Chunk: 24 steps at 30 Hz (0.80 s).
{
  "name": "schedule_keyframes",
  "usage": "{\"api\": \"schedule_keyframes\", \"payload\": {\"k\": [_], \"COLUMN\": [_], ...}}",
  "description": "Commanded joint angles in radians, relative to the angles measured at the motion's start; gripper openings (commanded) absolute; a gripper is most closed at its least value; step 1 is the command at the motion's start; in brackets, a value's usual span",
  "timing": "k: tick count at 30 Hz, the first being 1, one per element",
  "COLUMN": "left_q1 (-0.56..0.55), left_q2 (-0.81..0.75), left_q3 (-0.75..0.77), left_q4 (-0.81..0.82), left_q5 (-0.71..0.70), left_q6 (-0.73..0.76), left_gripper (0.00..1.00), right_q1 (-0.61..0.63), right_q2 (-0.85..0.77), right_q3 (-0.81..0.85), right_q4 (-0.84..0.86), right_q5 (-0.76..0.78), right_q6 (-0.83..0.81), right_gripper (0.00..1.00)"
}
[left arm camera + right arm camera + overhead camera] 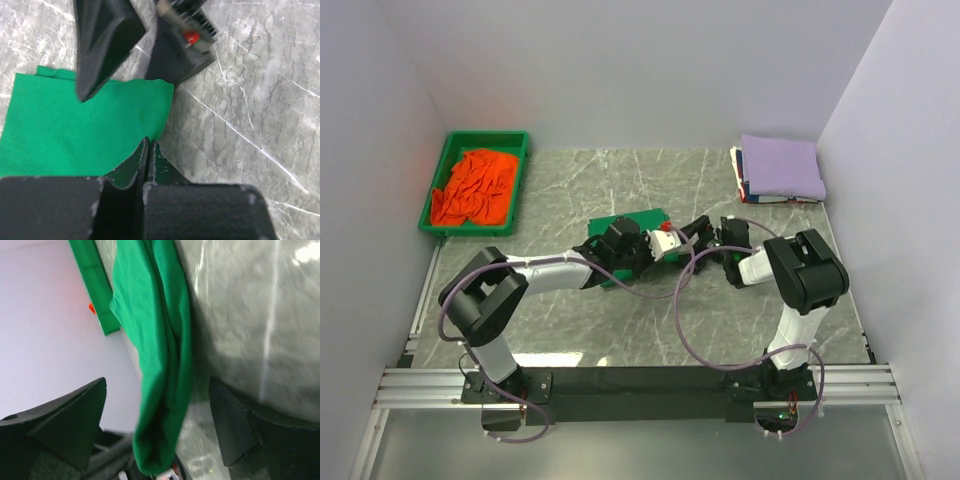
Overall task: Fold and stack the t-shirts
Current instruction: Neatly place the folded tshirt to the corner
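Left gripper (149, 147) and right gripper (157, 390) crowd close mid-table, each barring the other's way ahead. Green t-shirt (75, 125) fills the gap between right's spread fingers. Bare table (580, 330) behind both. Folded stack (780, 168) well ahead, off to the right; tray (485, 135) far ahead, cornered.

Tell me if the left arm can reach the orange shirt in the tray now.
Probably not yet: the left gripper is shut on the green t-shirt. Nothing stands between it and the orange t-shirt in the tray, though.
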State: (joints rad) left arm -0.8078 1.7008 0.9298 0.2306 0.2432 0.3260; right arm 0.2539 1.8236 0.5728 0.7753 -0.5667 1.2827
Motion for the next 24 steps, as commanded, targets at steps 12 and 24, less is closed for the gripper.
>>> {"api": "schedule_keyframes", "payload": {"k": [12, 24], "left_q1": [0.006, 0.009], "left_q2": [0.045, 0.049], "left_q3": [0.078, 0.092], "left_q4": [0.009, 0.013], "left_q5": [0.021, 0.022], "left_q6": [-0.044, -0.061], "left_gripper": [0.01, 0.01], "right_q1": [0.056, 0.071], "right_q2": [0.155, 0.263], "right_q3": [0.133, 0.216], "right_q4": [-0.004, 0.033], "right_q5": [0.185, 0.183], "right_q6": [0.079, 0.057], "right_gripper": [0.7, 0.58]}}
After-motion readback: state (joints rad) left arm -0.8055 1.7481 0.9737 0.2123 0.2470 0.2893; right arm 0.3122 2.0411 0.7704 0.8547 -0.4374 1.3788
